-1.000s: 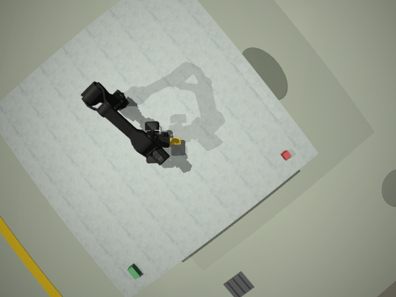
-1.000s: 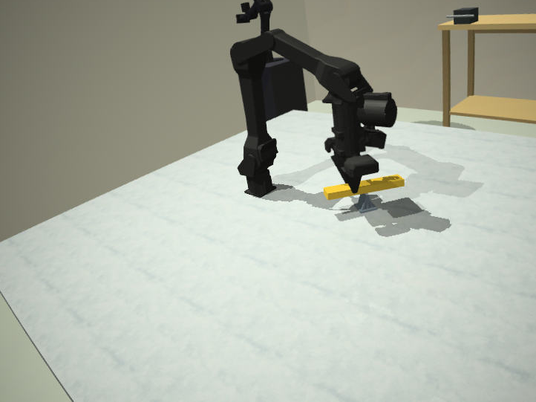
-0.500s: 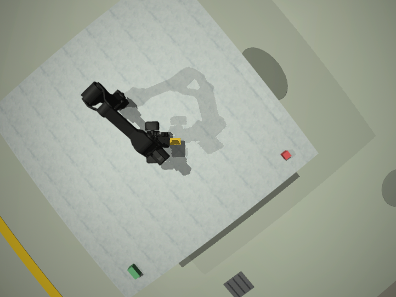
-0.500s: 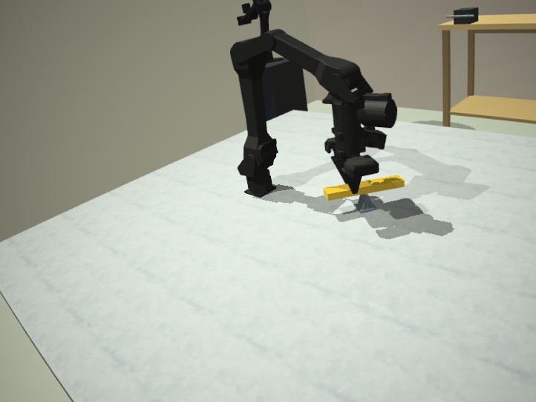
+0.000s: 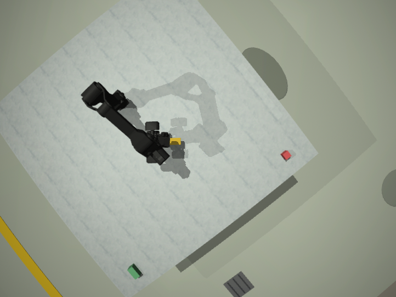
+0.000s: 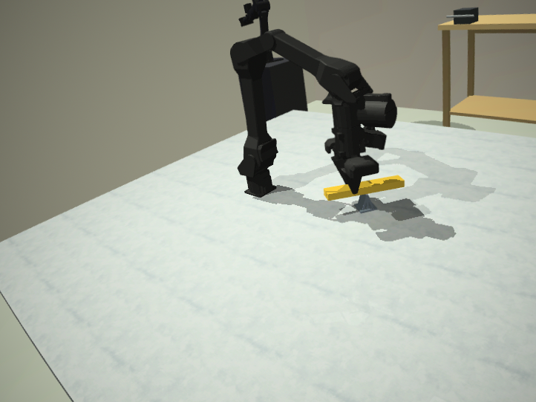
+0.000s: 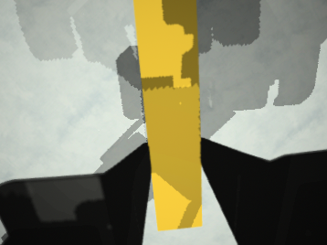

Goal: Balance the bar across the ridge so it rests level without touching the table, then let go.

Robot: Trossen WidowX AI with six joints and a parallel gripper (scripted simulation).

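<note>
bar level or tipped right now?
Nearly level, both ends off the table. The yellow bar sits over the grey ridge, far end slightly higher, tool shut on it.

Yellow bar (image 6: 364,186) is lying nearly level across small grey ridge (image 6: 364,203), both ends off the table, far end sitting slightly higher.

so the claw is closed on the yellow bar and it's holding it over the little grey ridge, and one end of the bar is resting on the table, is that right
Not quite. In the exterior view neither end of the yellow bar touches the table; both ends hang above it. The rest holds: the claw is closed on the bar, holding it over the little grey ridge.
</note>
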